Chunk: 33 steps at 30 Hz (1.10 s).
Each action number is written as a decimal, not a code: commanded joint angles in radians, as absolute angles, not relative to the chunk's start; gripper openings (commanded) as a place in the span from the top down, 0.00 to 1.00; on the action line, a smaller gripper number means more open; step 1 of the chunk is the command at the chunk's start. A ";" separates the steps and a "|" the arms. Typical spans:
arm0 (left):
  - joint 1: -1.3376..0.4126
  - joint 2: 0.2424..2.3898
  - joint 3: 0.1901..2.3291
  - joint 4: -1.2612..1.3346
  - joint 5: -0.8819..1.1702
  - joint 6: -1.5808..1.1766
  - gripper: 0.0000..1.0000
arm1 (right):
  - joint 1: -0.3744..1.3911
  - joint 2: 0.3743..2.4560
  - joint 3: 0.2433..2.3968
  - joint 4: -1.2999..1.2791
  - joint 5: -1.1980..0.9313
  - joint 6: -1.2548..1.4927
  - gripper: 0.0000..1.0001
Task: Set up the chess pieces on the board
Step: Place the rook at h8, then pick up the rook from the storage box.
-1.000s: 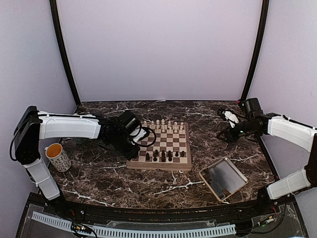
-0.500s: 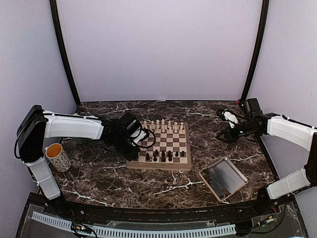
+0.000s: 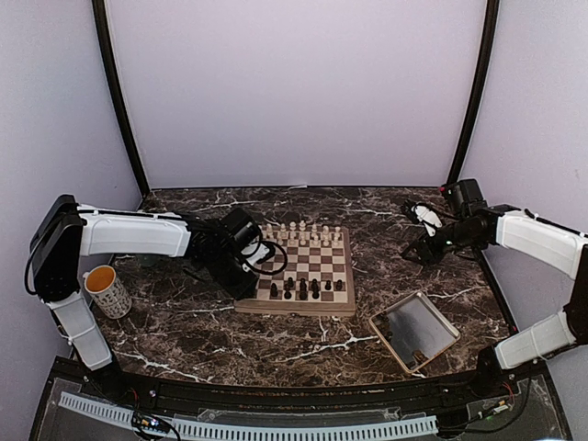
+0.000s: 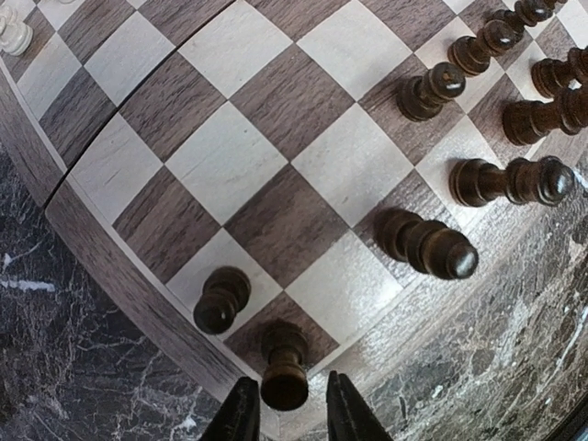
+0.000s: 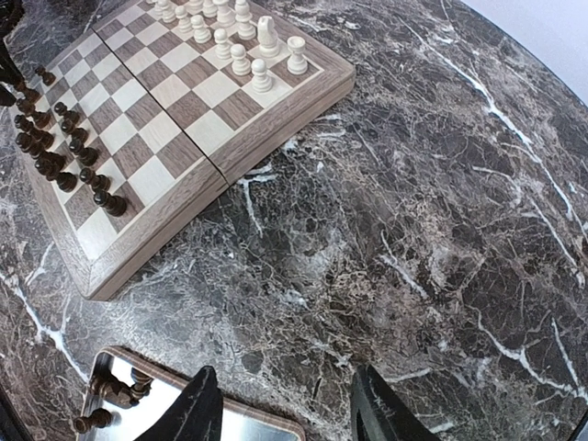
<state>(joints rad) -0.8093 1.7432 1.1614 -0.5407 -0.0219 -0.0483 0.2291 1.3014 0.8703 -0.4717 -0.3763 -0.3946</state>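
Observation:
The board (image 3: 294, 305) lies mid-table, with cream chessmen (image 3: 303, 230) along its far rows and dark chess pieces (image 3: 301, 289) along its near rows. My left gripper (image 3: 248, 283) hangs over the board's near left corner. In the left wrist view the left gripper (image 4: 285, 415) is open, its fingers on either side of a dark piece (image 4: 284, 367) that stands on the corner square, with a small gap on each side. A dark pawn (image 4: 220, 301) stands beside it. My right gripper (image 3: 424, 250) is open and empty above the marble, right of the board.
A shallow beige tray (image 3: 413, 331) lies near right, and a few dark pieces (image 5: 110, 395) lie in it. A mug (image 3: 107, 291) stands at the left by the left arm's base. The right gripper (image 5: 287, 404) hangs just beyond the tray's far rim (image 5: 266, 427).
My left gripper has moved a little nearer, toward the board's near left corner. The right arm has barely moved.

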 commanded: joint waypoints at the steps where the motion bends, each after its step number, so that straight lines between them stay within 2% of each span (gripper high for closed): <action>1: -0.804 1.646 1.235 -0.646 -0.002 -0.026 0.71 | 0.224 1.318 0.983 -0.616 -0.419 -0.465 0.52; 7: -0.804 1.585 1.283 -0.522 0.092 -0.004 0.70 | 0.228 1.382 1.107 -0.935 -0.474 -0.638 0.54; 12: -0.805 1.591 1.284 -0.302 0.187 -0.056 0.70 | 0.268 1.359 1.057 -1.036 -0.423 -0.712 0.57; 18: -0.805 1.640 1.290 -0.124 0.212 -0.131 0.70 | 0.414 1.284 0.925 -0.977 -0.336 -0.697 0.59; 22: -0.805 1.673 1.301 -0.058 0.199 -0.190 0.69 | 0.542 1.254 0.863 -0.888 -0.267 -0.681 0.56; 33: -0.805 1.678 1.286 -0.038 0.190 -0.224 0.69 | 0.744 1.352 0.823 -0.808 -0.192 -0.708 0.55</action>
<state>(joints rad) -0.8089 1.6913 1.2751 -0.0647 0.1867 -0.2039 0.6952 1.3174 0.8425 -0.8555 -0.2276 -0.6884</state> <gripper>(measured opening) 0.314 0.447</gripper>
